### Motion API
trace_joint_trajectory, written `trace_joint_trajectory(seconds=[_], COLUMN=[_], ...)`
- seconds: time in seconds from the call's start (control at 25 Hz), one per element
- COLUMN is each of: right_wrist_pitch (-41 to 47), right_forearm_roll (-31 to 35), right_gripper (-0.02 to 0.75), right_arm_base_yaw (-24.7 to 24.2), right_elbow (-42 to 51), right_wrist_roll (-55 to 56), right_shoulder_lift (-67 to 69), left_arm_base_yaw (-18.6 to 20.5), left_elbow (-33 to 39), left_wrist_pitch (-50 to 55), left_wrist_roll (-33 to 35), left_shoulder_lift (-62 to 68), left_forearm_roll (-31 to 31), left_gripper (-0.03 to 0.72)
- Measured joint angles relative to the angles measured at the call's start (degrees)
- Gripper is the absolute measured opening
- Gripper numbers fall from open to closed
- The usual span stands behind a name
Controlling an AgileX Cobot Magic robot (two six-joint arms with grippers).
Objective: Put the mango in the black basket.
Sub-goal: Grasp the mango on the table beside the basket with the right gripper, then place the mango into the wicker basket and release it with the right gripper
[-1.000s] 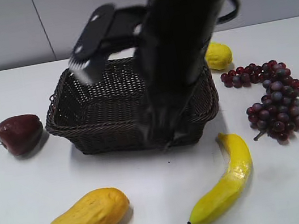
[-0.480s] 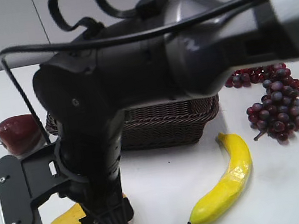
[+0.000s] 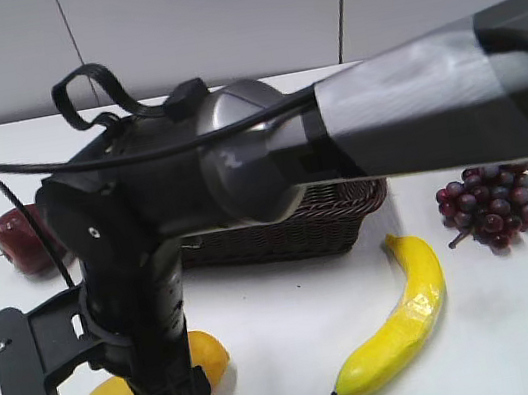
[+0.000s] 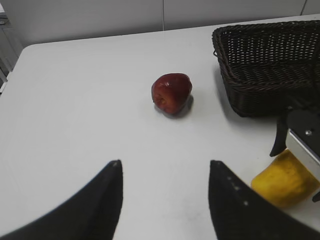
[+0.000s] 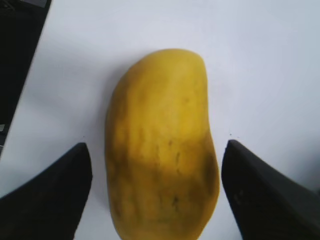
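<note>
My right claw (image 5: 155,195) is spread wide, one dark finger (image 5: 50,192) on each side of the plump, oblong, orange-yellow mango with dimpled skin (image 5: 162,145), and neither finger touches it. In my right wrist view the fruit lies straight below me on the white tabletop (image 5: 260,65), its long axis running up and down the picture, so my fingers stand across its narrow width. That is the relation the coming move turns on: as I judge it, I need only go straight down and close on the flanks, with no turn of the wrist. The mango is not yet gripped.

My left claw (image 4: 165,200) is also spread and carries nothing; it hangs over bare table, with the mango (image 4: 282,180) off to its right and partly behind my other arm's hardware. The right arm is plainly the nearer one.

From the exterior view the mango (image 3: 209,354) lies at the near left of the table, partly hidden by my right arm. Beyond it stands the large, rectangular, dark woven wicker basket (image 3: 299,227), well apart from the fruit; the carry will run away from the camera and slightly right, up over the braided rim.
</note>
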Motion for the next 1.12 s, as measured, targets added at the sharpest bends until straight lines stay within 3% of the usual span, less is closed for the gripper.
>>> trace_joint_trajectory(seconds=[0.92, 1.12], right_wrist_pitch=[0.19, 2.98], right_forearm_roll=[0.32, -3.95], right_gripper=[0.568, 0.568], right_arm_base_yaw=[-0.76, -0.76], right_elbow=[-0.4, -4.07], right_wrist_roll=[3.17, 13.81], right_shoulder_lift=[-1.46, -8.99], left_arm_base_yaw=[0.0, 0.0], left_elbow=[0.0, 0.0], left_wrist_pitch=[-0.02, -0.02], left_wrist_roll=[0.0, 0.0], left_shoulder_lift=[0.0, 0.0], left_forearm_roll=[0.0, 0.0], left_gripper=[0.37, 0.359])
